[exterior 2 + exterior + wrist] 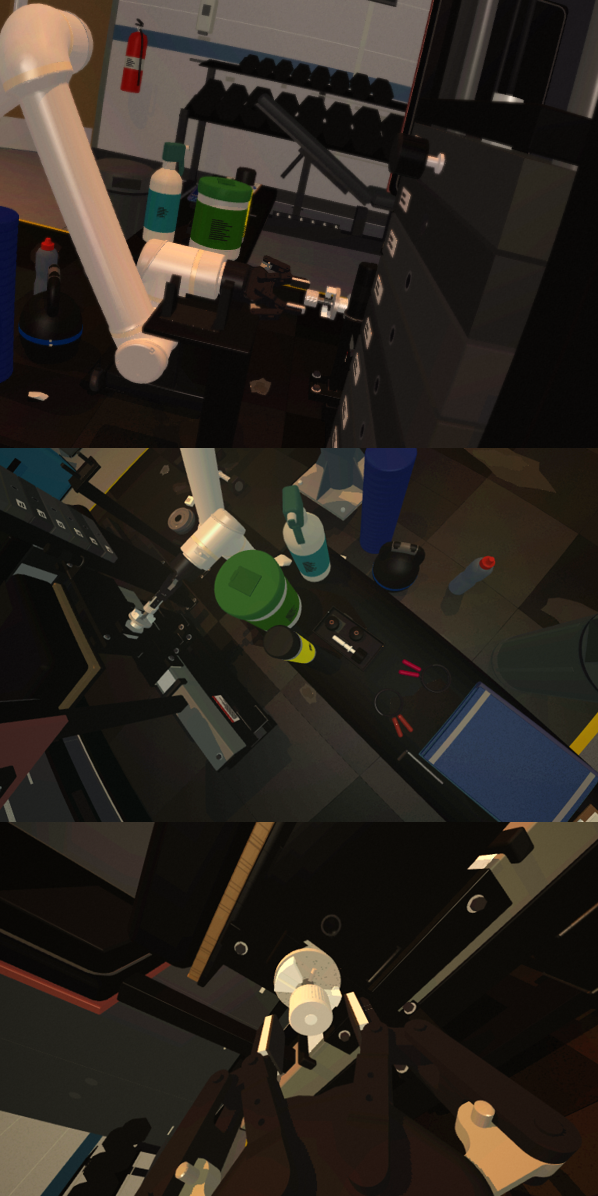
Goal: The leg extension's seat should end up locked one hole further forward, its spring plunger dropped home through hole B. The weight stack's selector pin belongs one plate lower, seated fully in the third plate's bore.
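Observation:
On the side of the leg extension's dark seat carriage, the cream spring plunger sticks out of its bracket with its knurled knob toward me. My gripper sits just behind that knob, open and holding nothing, its pads flanking the knob's end. The plunger stands over a row of small holes in the rail. On the weight stack to the right, the selector pin with its black knob and white tip sticks out of an upper plate. Numbered plates with bores run below it.
A large green tub stands close beside my wrist, with a spray bottle and a yellow can next to it. A kettlebell and blue roller stand farther left. A dumbbell rack lines the back wall.

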`<act>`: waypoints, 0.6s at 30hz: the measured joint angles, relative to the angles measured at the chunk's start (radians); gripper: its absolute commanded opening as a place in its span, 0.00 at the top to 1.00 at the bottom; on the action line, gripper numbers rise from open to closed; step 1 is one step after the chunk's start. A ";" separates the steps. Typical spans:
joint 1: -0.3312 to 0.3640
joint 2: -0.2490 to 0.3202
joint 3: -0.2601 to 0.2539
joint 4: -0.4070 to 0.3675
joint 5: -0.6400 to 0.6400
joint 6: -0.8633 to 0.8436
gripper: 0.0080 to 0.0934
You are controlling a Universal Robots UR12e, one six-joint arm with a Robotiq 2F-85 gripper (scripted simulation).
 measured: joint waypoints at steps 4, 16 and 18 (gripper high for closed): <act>0.000 0.000 0.000 0.000 0.000 0.000 0.41; 0.000 -0.001 0.003 -0.002 0.000 0.000 0.41; 0.000 -0.002 0.006 -0.004 0.000 0.000 0.41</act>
